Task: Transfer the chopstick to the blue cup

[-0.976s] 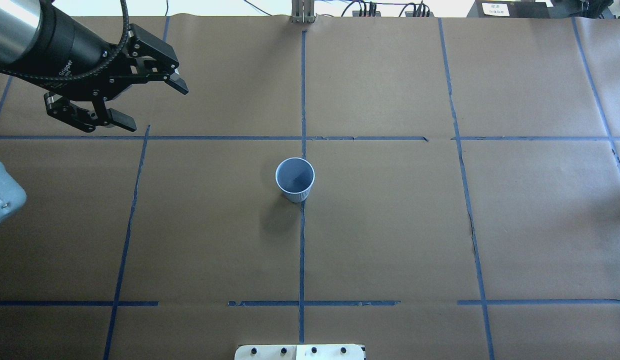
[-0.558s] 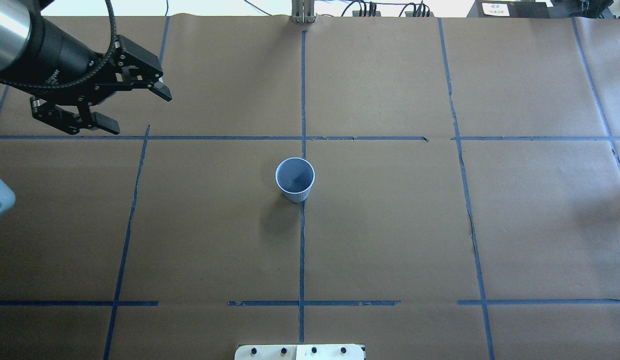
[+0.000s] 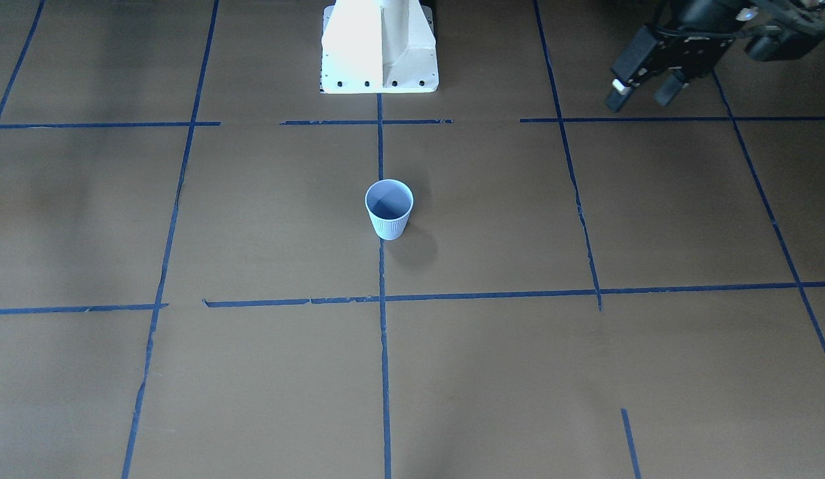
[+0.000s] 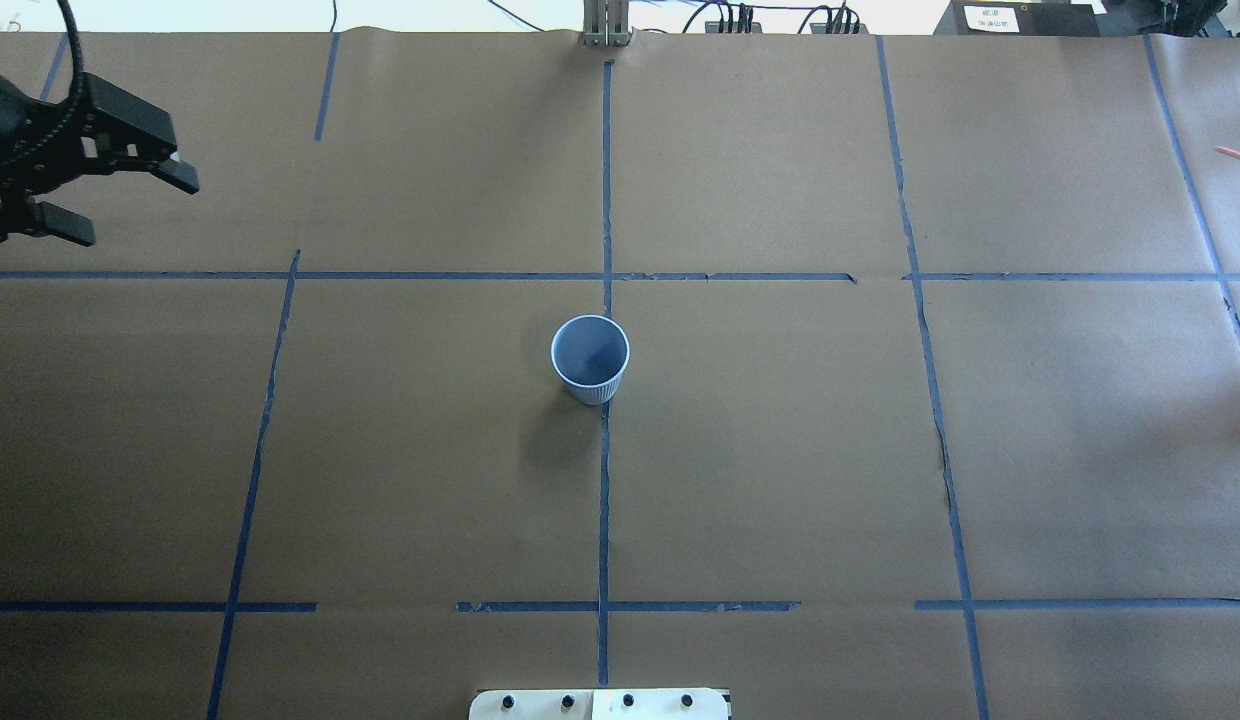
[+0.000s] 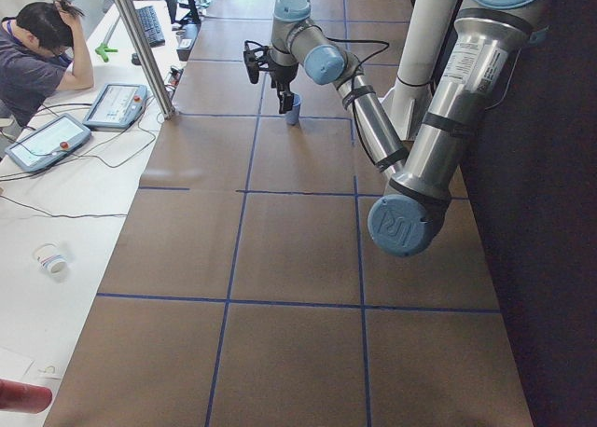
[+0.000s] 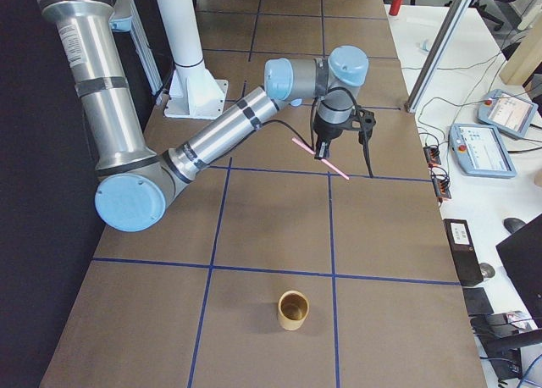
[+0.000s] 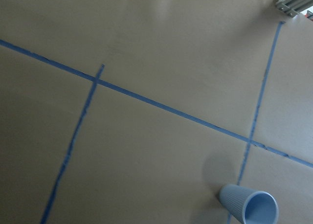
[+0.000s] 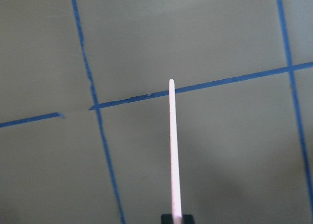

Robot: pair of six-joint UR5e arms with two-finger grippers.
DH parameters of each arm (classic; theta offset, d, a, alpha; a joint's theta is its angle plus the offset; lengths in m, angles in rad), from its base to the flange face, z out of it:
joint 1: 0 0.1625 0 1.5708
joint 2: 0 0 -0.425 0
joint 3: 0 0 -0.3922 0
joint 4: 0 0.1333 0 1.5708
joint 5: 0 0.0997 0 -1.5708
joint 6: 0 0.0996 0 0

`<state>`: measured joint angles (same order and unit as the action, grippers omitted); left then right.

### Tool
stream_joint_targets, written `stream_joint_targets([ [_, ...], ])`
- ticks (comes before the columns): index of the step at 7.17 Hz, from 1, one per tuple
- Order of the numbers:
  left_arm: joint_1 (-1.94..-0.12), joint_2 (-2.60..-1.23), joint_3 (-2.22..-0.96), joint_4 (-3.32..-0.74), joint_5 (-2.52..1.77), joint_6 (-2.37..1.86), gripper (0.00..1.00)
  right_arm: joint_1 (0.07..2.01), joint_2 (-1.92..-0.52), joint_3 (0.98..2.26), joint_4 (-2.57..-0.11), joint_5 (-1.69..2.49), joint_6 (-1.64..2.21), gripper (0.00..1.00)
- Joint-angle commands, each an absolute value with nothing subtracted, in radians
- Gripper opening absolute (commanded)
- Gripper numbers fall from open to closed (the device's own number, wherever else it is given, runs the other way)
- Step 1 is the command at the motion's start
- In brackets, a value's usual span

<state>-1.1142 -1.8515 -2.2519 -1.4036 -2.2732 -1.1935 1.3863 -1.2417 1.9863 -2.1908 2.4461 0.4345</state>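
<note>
Hanging above the table (image 4: 780, 480) at its left end, the left gripper (image 4: 132, 210) had its jaws spread wide and held nothing. The front-facing view showed that gripper (image 3: 642, 98) at its upper right, its fingers (image 3: 615, 100) likewise apart and clear of the brown paper. The left wrist camera looked down on paper crossed by blue tape (image 7: 146, 99), with the blue cup (image 7: 249, 207) near that view's lower right corner.

At the middle of the table the blue cup (image 4: 590, 358) stood upright on the centre tape line, its mouth open upward, well apart from both grippers. The white base (image 4: 600, 703) sat at the table's near edge, in line with it.

Farther right, only the pink tip of the chopstick (image 4: 1238, 155) reached into the overhead view at its right edge. In the right side view the right gripper (image 6: 322, 155) was closed on the chopstick (image 6: 339, 172) partway along its length. The stick slanted above the table with both ends free, far from the blue cup. The right wrist camera showed the chopstick (image 8: 172, 145) running straight up from the dark fingertips at the bottom edge, its rounded tip lying over a tape line. A tan cup (image 6: 294, 310) stood upright on the table at that end, apart from the gripper.
</note>
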Motion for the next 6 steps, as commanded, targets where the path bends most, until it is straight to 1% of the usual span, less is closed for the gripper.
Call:
stream_joint_targets([
  [1,-1.214,-1.725,-2.269,-1.404,-2.276,-1.007,1.00,1.200,-1.058,1.988,-2.186,2.489,0.805,0.00],
  [3,-1.275,-1.654,-2.275,-1.404,-2.278,-0.892,1.00,1.088,-0.968,1.999,-2.155,2.590,1.062,0.00],
  [4,-1.304,-1.628,-2.272,-1.404,-2.278,-0.829,1.00,1.016,-0.956,2.022,-2.090,2.594,1.210,0.00],
  [6,-1.354,-1.565,-2.252,-1.390,-2.278,-0.726,1.00,0.848,-0.954,2.007,-1.784,2.573,1.539,0.00],
])
